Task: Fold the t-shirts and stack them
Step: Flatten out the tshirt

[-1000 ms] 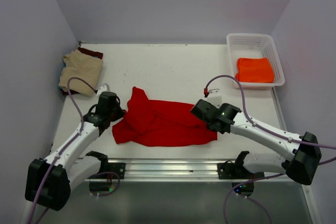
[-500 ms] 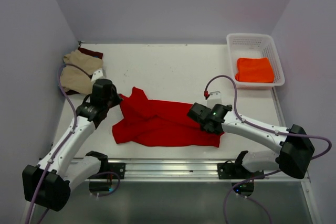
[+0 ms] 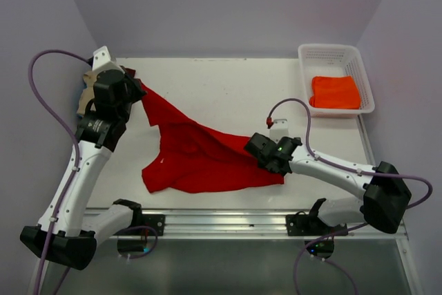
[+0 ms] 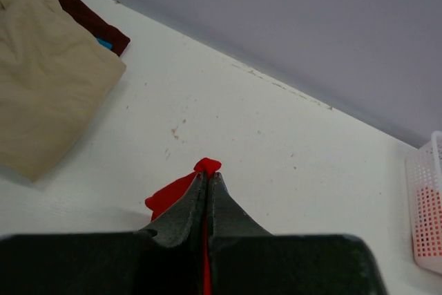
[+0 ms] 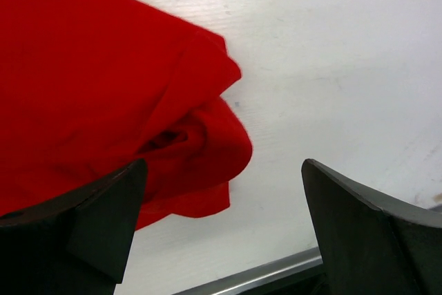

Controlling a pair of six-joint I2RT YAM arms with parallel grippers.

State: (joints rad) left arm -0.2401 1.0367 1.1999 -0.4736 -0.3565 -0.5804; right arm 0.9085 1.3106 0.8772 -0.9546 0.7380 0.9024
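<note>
- Since half a second ago my left gripper [image 3: 137,92] has swung from the middle of the left side up toward the far-left corner of the table [image 3: 228,88]. It dragged one corner of the red t-shirt [image 3: 200,157] with it, so the cloth now stretches in a long diagonal.
- Nearest me, the bulk of the red t-shirt lies spread on the near half of the table, its lower hem close to the near edge.
- My right gripper [image 5: 224,164] sits low at the shirt's right end, its fingers spread wide. A bunched fold of red cloth reaches between them on the left finger's [image 5: 103,219] side, with bare table toward the right finger [image 5: 366,226], and nothing is pinched.
- Farther out, my left gripper [image 4: 207,179] is closed tight on a small tuft of the red t-shirt [image 4: 207,166], which pokes out past the fingertips, lifted above the table.
- Beyond it, in the far-left corner, the tan t-shirt [image 4: 48,81] lies folded, with the maroon t-shirt [image 4: 93,24] showing at its far edge. Whether the maroon lies under it I cannot tell.
- In the far-right corner stands a white basket [image 3: 331,48] with the folded orange t-shirt [image 3: 335,92] inside, well apart from both grippers.
</note>
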